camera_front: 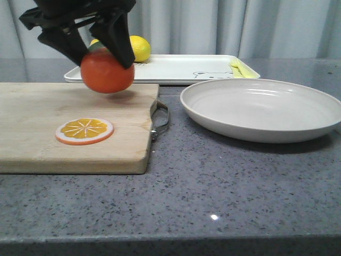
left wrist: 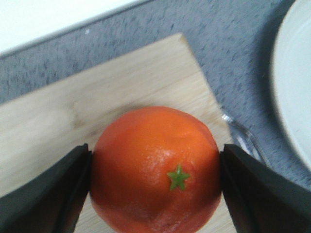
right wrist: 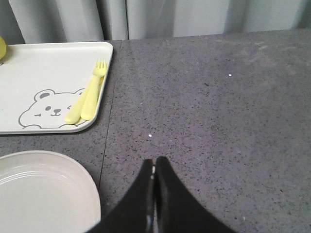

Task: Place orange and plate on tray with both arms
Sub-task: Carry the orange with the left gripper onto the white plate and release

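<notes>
Fingers (left wrist: pixel 48 194) of your left gripper (camera_front: pixel 101 50) clamp the orange (camera_front: pixel 107 71), lifted above the cutting board's (camera_front: pixel 64 128) far edge. Your right gripper (right wrist: pixel 154 180) is pressed closed, empty, just right of the plate (camera_front: pixel 261 109). Beyond the board sits the tray (camera_front: pixel 176 68), plate right of the board.

left tool (camera_front: pixel 105 53) clamped on orange (camera_front: pixel 107 71); right tool (right wrist: pixel 154 171) fingers together

Orange (camera_front: pixel 107 71) bright orange (green stem star); tray (right wrist: pixel 48 73) white, bear drawing.
</notes>
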You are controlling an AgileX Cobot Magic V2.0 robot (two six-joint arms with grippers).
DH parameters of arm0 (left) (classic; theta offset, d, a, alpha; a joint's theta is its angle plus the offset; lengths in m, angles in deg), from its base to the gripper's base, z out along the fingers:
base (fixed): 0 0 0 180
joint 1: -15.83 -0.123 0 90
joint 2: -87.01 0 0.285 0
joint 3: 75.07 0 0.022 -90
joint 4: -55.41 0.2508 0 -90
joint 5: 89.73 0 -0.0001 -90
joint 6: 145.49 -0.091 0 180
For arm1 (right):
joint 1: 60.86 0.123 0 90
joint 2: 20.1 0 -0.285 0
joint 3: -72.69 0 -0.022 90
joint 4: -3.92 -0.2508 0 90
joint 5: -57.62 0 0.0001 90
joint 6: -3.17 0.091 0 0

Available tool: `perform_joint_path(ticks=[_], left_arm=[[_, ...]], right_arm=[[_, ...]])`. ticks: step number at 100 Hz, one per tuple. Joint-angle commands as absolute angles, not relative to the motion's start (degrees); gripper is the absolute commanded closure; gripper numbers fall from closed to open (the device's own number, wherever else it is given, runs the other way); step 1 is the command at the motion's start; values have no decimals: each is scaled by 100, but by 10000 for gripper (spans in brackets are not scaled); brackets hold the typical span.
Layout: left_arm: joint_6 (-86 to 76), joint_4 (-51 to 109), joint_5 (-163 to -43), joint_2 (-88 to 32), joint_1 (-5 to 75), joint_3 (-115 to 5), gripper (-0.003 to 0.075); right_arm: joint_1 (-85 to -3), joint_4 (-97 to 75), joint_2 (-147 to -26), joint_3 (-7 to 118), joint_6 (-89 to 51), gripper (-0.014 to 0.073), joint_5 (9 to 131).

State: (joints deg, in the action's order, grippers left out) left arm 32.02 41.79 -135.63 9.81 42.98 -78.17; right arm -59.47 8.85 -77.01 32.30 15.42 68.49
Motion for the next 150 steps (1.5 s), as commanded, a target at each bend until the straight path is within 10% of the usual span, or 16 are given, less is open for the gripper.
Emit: perform_joint_path(ticks=[1,71,110,150], left_arm=[[3198,4059,-13395,765,4558,-8199,376],[3198,4058,-13441,2396,6293,-10090,373],[3198,4058,-13362,2420,6293,-10090,92],[3198,4080,-13536,2313,6262,-10305,91]], right_arm=[[-5969,953,-7685,3439,1530,652,6409],[-5969,953,-7685,3439,1530,652,6454],[-5969,953,-7685,3439,1530,652,6454],[-5969,953,-7685,3439,1530,652,6487]])
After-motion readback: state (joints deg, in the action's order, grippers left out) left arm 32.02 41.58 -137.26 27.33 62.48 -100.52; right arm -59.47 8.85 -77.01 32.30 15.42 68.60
